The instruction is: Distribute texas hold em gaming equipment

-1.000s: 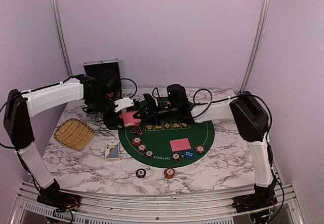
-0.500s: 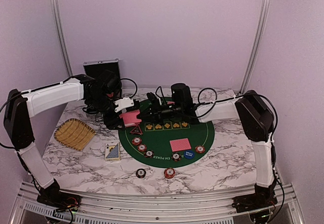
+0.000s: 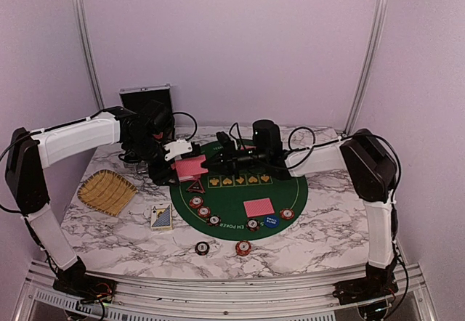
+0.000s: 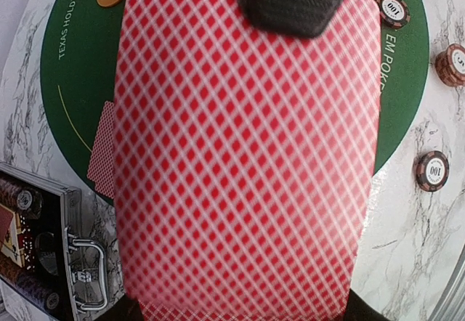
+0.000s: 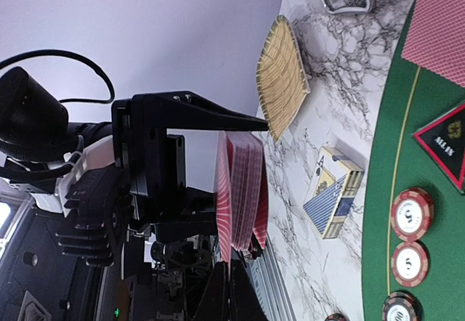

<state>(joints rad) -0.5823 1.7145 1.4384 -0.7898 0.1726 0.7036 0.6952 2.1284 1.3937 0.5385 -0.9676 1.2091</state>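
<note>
Robot arms partway through dealing over a poker mat

Seen from above, a straw tray (image 3: 107,190) lay at the far left of the marble table (image 3: 327,226). A metal case (image 3: 145,97) stood open behind the tray, and a boxed pack (image 3: 161,218) lay nearer the front. Next came the left claw (image 3: 182,165), clamped on a thick deck (image 3: 192,169) of red-backed cards held just above the left edge of the round green mat (image 3: 290,187). In front of the deck, on the mat, sat a dark triangular marker (image 3: 195,186) and a short row of chips (image 3: 204,210).

Meeting the deck from the right was the right claw (image 3: 211,163), closed tight. The left wrist view showed one of its fingers (image 4: 290,1) lying across the top card. Whether a card was actually pinched could not be told.

Further right on the mat lay a small pile of dealt cards (image 3: 259,207), a blue disc (image 3: 270,221) and one more chip (image 3: 288,213). A pair of loose chips (image 3: 202,248) sat off the mat near the front edge.

The job looked about midway. The marker, the blue disc, several chips and some cards were already out. The deck was thick, though, so more dealing likely lay ahead, and the case appeared to hold more chips.
</note>
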